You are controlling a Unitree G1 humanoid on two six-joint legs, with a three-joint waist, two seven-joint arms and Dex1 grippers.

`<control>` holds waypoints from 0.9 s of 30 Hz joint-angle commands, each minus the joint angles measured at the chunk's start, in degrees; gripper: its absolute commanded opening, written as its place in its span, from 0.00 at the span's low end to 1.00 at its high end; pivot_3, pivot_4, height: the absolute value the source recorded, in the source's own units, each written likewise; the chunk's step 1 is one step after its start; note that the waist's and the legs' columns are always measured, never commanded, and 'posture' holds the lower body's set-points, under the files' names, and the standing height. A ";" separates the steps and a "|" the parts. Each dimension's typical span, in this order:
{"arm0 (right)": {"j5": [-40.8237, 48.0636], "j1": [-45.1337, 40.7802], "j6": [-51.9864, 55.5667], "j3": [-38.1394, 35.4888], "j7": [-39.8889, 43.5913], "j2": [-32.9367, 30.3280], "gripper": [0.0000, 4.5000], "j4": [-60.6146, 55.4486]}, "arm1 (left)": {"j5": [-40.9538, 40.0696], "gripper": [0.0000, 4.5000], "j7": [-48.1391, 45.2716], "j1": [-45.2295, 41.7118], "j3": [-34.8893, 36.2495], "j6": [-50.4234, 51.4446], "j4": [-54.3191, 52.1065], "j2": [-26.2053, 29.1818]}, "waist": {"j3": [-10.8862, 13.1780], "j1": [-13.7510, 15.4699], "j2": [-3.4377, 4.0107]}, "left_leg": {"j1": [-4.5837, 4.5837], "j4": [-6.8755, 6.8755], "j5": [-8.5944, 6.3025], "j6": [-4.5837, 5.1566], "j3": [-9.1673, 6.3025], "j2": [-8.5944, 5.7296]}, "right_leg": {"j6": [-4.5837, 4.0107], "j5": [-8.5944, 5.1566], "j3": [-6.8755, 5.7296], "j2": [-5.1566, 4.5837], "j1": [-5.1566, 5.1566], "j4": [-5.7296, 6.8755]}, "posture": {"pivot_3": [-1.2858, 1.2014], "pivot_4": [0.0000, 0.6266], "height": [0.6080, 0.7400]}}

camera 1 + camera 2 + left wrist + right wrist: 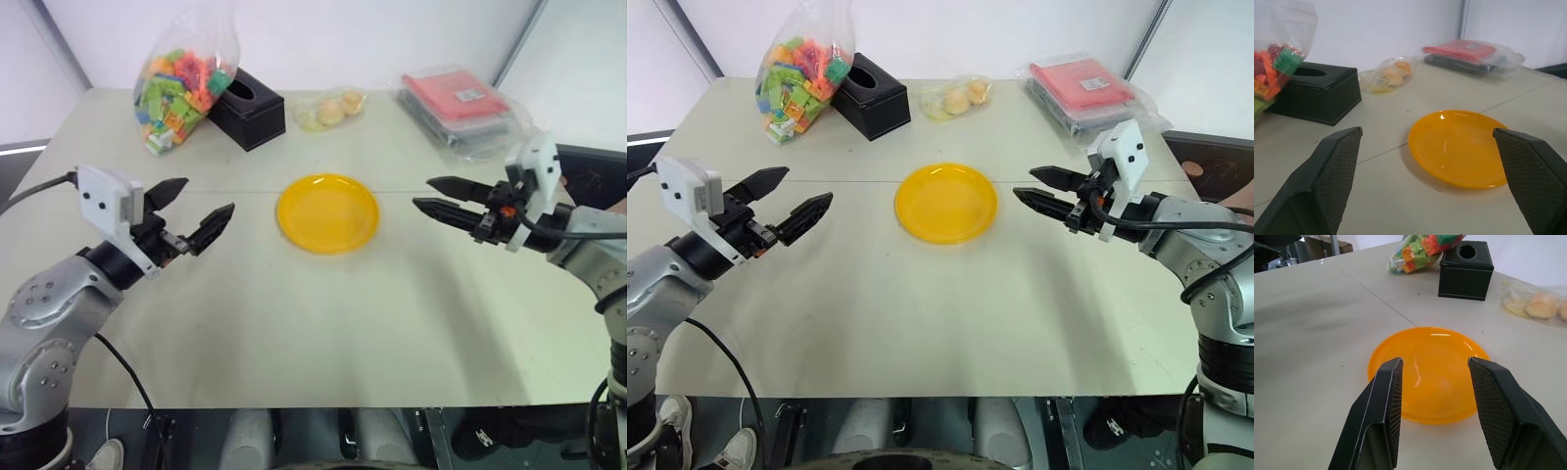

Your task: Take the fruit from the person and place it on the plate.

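Note:
The yellow plate (327, 211) lies bare at the middle of the pale table. My left gripper (209, 196) hovers above the table to the plate's left, open, its fingers pointing toward the plate with nothing between them. On the plate's other side my right gripper (422, 192) is also open and empty, and it too points at the plate. In the right wrist view the plate (1430, 377) sits just beyond the spread fingers (1378, 411). The fruit may be the pale lumps in the small bag. A thin skin-coloured sliver at the right edge (1236, 196) may be the person; I cannot tell.
Along the table's far side stand a clear bag of coloured bricks (181, 83), a black tissue box (247, 108), a small plastic bag of pale lumps (330, 108) and a plastic-wrapped red and grey pack (460, 103). The table's front edge (323, 403) runs near me.

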 commanded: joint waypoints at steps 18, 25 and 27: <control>0.41 -2.05 -1.04 -1.19 0.51 -0.11 0.48 -0.32 | 0.65 1.00 -0.70 -1.27 -0.78 -1.98 -0.09 0.95 | 0.00 0.01 0.00 | 0.00 0.00 0.00 0.00 0.01 0.00 | 0.00 0.00 0.00 0.00 0.00 0.00 | 0.52 0.24 0.93; 0.47 -1.87 -1.08 -1.39 0.53 -0.05 0.48 -0.52 | 0.57 1.00 -1.22 -1.27 -1.03 -2.53 0.17 1.25 | 0.00 0.00 0.00 | 0.00 0.00 0.00 0.00 0.01 0.00 | 0.00 0.00 0.00 0.00 0.00 0.00 | 0.52 0.24 0.93; 0.35 -1.72 -1.17 -1.41 0.55 -0.09 0.48 -0.54 | 0.67 1.00 -1.31 -1.46 -1.16 -2.59 0.36 1.25 | 0.00 0.00 0.00 | 0.00 0.00 0.00 0.00 0.01 0.00 | 0.00 0.00 0.00 0.00 0.00 0.00 | 0.52 0.24 0.93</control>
